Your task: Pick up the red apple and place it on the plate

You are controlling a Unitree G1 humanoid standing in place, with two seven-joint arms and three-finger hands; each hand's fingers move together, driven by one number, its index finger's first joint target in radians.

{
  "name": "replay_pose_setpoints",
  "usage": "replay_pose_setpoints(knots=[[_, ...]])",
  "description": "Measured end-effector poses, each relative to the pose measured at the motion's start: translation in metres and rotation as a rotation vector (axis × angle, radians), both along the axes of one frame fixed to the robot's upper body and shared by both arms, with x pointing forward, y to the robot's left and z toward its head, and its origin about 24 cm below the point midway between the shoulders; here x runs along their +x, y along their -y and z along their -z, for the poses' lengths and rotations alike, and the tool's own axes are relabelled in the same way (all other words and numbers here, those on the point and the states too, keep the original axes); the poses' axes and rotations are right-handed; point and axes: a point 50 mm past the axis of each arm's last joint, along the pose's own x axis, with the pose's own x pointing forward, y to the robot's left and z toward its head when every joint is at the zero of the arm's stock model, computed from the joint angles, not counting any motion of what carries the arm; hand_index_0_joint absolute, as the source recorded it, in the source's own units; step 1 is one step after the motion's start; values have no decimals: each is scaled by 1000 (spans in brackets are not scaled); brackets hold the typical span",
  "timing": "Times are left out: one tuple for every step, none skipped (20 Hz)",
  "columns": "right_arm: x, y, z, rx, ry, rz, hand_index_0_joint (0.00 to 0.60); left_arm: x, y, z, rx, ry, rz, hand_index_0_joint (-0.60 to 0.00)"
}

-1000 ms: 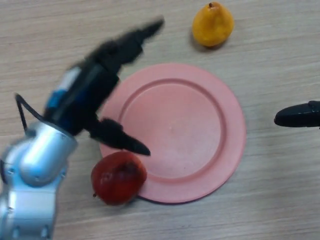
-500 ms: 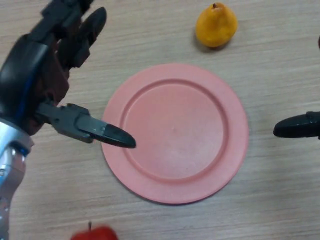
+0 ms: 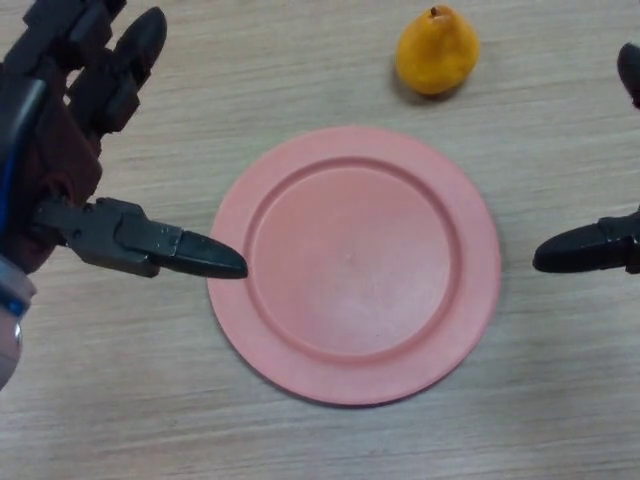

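Observation:
The pink plate [image 3: 355, 265] lies empty in the middle of the wooden table. No red apple shows in the head view. My left hand [image 3: 60, 170] is at the left, open and empty, fingers pointing up and the thumb [image 3: 165, 248] reaching to the plate's left rim. Of my right hand [image 3: 590, 247] only fingertips show at the right edge, right of the plate, holding nothing.
A yellow pear [image 3: 436, 50] stands on the table behind the plate, at the upper right. The wooden tabletop [image 3: 300, 70] surrounds the plate on all sides.
The red apple by the plate's lower-left rim has rolled down and out of view. My left hand has drawn back to the left. The view has shifted slightly.

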Motion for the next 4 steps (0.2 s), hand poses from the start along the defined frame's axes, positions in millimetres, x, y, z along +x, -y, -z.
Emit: replay_pose_setpoints(knots=[[-1,2,-2,-12,15,22,0,0,0,1,2,-10,-1,0],[-1,3,-3,-19,21,36,0,0,1,2,4,-18,0,0],[-2,3,-4,-25,27,45,0,-1,2,2,3,-26,2,0],[-3,3,-5,-27,31,44,0,-2,3,2,6,-33,-2,0]])
